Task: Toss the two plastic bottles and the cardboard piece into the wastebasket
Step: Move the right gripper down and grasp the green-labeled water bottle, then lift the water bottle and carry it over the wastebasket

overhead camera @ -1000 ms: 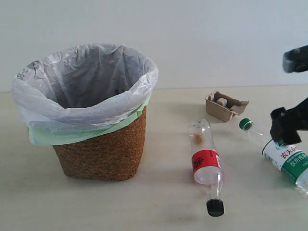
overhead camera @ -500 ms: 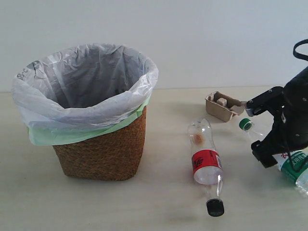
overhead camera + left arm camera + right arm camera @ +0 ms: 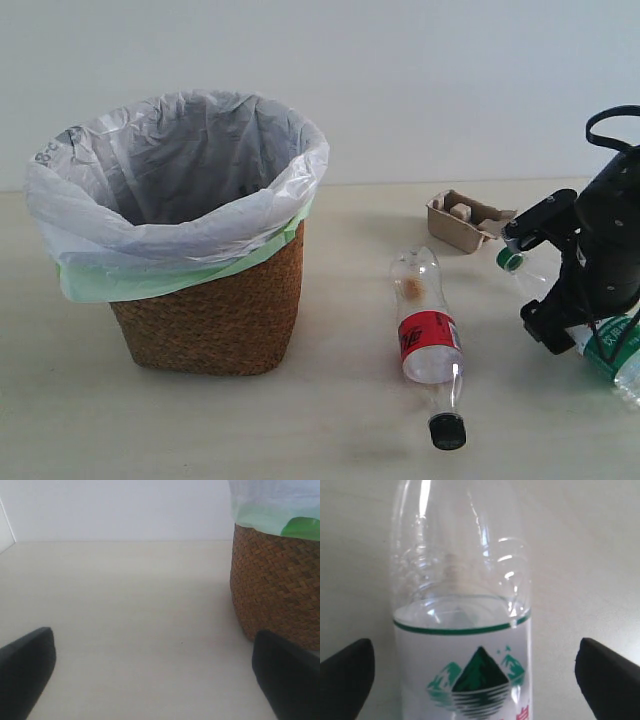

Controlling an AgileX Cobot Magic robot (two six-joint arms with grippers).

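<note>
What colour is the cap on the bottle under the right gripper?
Green: the round cap of the clear plastic bottle, best seen in the exterior view.

right pincer (image 3: 528,284): mine, spread astride green-capped bottle (image 3: 511,260) | red-label bottle (image 3: 428,345): lying mid-bench (image 3: 330,425), black cap nearest camera | cardboard tray (image 3: 468,220): behind | wicker wastebasket (image 3: 215,320): left
</note>
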